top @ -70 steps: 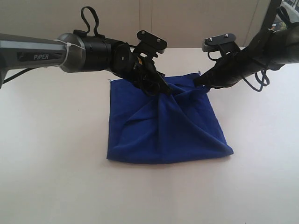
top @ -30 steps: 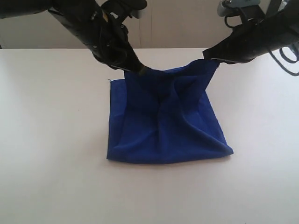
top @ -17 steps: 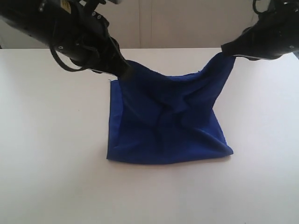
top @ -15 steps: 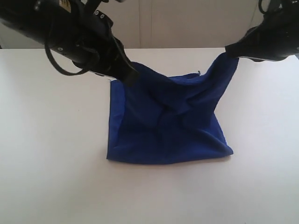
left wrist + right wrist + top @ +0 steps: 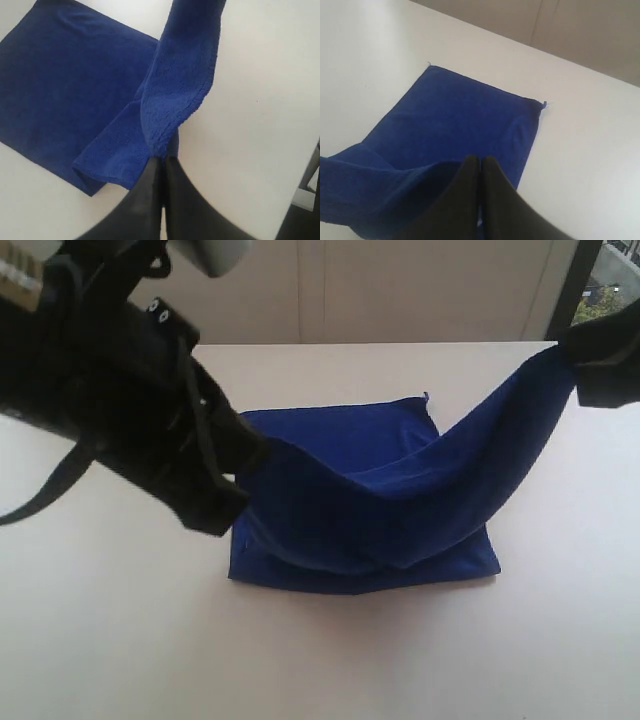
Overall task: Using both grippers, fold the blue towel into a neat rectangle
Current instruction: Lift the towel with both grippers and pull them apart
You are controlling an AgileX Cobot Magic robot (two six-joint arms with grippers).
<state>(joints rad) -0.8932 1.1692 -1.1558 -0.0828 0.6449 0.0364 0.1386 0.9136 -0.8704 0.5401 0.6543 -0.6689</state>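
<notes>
White table point(image 5: 120, 640), blue towel point(image 5: 380, 490) partly raised, one corner pinched in closed left fingers point(image 5: 149, 187), another in right fingers point(image 5: 466, 187)

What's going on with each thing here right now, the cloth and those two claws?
blue towel: one layer lifted and sagging in the air, the rest flat on the table.
left gripper: shut on one raised end of the towel.
right gripper: shut on the other raised end.

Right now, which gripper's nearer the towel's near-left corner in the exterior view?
Left. The left gripper sits above the blue towel's left edge, just behind that corner. The right gripper is up high beyond the opposite side, much farther off.
</notes>
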